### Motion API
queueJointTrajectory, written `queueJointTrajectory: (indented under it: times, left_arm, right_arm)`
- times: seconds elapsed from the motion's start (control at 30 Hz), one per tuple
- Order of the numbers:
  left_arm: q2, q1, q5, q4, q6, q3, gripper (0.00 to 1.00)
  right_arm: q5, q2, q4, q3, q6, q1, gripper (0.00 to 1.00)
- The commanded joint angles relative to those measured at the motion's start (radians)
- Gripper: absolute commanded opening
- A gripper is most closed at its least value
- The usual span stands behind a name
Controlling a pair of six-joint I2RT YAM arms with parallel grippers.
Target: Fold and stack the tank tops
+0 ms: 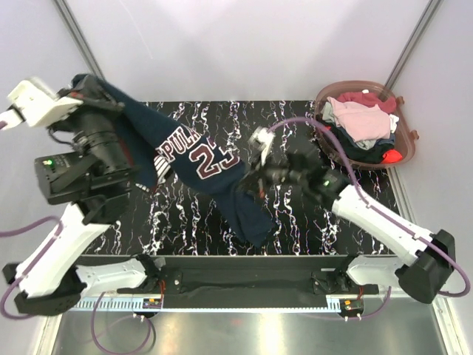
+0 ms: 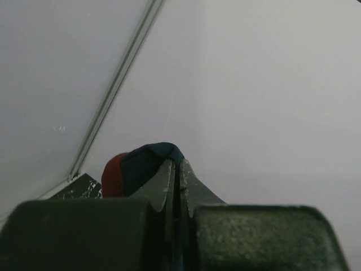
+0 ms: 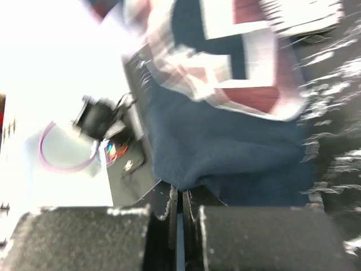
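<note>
Left gripper (image 2: 176, 169), clamped shut on navy tank top (image 1: 194, 161), holds it above far-left corner of table (image 1: 310, 222); right gripper (image 3: 179, 195) is closed, pinching its edge mid-table.

The dark navy cloth tank top (image 1: 199, 159) spans the black marbled bench (image 1: 295, 118) diagonally, from the left claw (image 1: 87, 83) at the far-left corner to the right claw (image 1: 255, 176) at centre. The brown oval plastic basket (image 1: 409, 140), containing heaped garments (image 1: 358, 122), sits far right.

Plain pale grey walls (image 1: 244, 44) meet at slanted metal corner posts (image 1: 78, 37). Even light falls on the black, white-veined marble-patterned table (image 1: 177, 229).
</note>
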Motion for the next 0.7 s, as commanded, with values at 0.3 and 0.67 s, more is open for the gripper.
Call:
queueJointTrajectory:
  times: [0.3, 0.67]
  left_arm:
    - [0.06, 0.629, 0.481, -1.066, -1.183, -0.198, 0.0]
    - [0.236, 0.657, 0.537, -0.905, -1.191, -0.337, 0.0]
  right_arm:
    - [-0.131, 0.57, -0.185, 0.397, 0.328, -0.479, 0.99]
    - [0.236, 0.452, -0.351, 0.249, 0.055, -0.266, 0.78]
